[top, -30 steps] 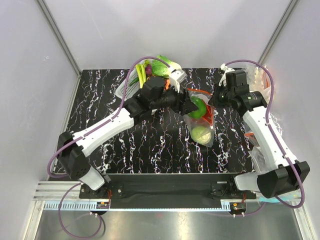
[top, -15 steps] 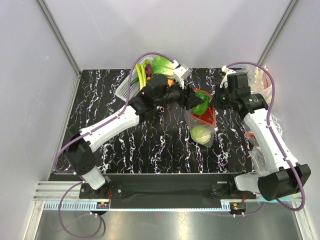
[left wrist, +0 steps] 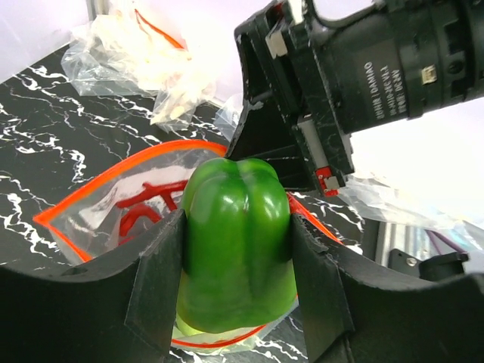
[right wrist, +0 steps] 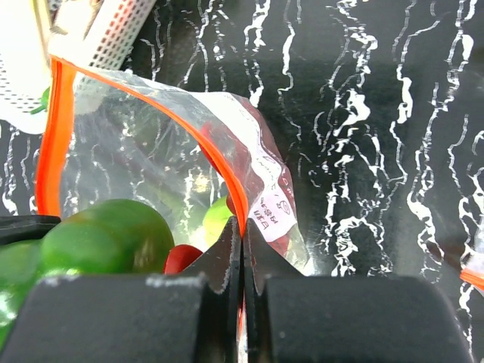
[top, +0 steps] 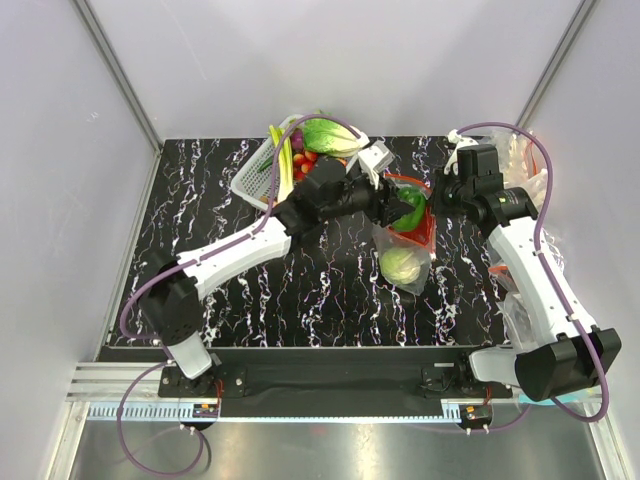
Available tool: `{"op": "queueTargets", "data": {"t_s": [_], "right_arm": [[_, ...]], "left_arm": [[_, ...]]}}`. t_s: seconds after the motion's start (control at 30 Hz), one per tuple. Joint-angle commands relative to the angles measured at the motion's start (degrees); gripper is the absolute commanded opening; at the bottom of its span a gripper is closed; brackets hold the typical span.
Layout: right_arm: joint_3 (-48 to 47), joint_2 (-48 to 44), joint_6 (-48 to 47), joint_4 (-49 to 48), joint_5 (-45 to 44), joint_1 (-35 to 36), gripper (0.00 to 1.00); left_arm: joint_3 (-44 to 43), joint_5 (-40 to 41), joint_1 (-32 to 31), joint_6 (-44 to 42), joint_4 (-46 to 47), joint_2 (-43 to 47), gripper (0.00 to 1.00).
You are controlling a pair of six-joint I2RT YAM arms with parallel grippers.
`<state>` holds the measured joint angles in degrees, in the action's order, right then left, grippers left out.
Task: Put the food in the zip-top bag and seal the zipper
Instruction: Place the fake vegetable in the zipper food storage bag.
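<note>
The clear zip-top bag (top: 421, 247) lies at mid-right with its mouth held open. The pale green cabbage (top: 401, 265) sits inside it, and so does the red lobster (left wrist: 144, 203). My left gripper (top: 404, 208) is shut on a green bell pepper (left wrist: 236, 242) and holds it over the bag's mouth. My right gripper (right wrist: 242, 236) is shut on the red-orange zipper (right wrist: 221, 165) strip, beside the white label (right wrist: 268, 206), and lifts that edge. In the right wrist view the pepper (right wrist: 106, 236) shows in front of the plastic and a bit of the lobster (right wrist: 181, 259) through it.
A white basket (top: 254, 177) with a bok choy (top: 330, 135) and other toy vegetables stands at the back centre, close behind the left arm. A wrinkly clear plastic heap (left wrist: 144, 53) lies along the right edge (top: 525, 165).
My left arm has reached further right and back, carrying the green pepper over the bag's mouth. The right gripper has kept its hold on the zipper edge, shifting slightly right.
</note>
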<state>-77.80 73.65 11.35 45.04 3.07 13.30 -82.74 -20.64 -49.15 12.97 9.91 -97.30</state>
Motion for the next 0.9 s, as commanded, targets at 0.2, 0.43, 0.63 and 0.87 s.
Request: {"op": "queueTargets", "data": {"t_s": [0.2,0.43,0.63,0.87], "right_arm": [[-0.86,-1.49,1.83,-0.65,1.33,1.11,0.0],[-0.6,-2.02,2.44,-1.0,-1.14,1.03,0.0],[0.02,-1.4,2.97,-1.18,-2.19,1.03,0.0],[0.98,-1.22,3.15,-1.97,-2.37,1.03,0.0]], "left_arm": [[2.49,10.27,-2.36,-3.74,-4.9,-5.36,0.19],[4.08,15.8,-2.53,-2.51,-11.04,-4.93,0.41],[1.98,16.08,-2.53,-2.6,-14.99,1.66,0.77],[-2.34,18.26,-2.62,-1.73,-23.35,8.95,0.85]]}}
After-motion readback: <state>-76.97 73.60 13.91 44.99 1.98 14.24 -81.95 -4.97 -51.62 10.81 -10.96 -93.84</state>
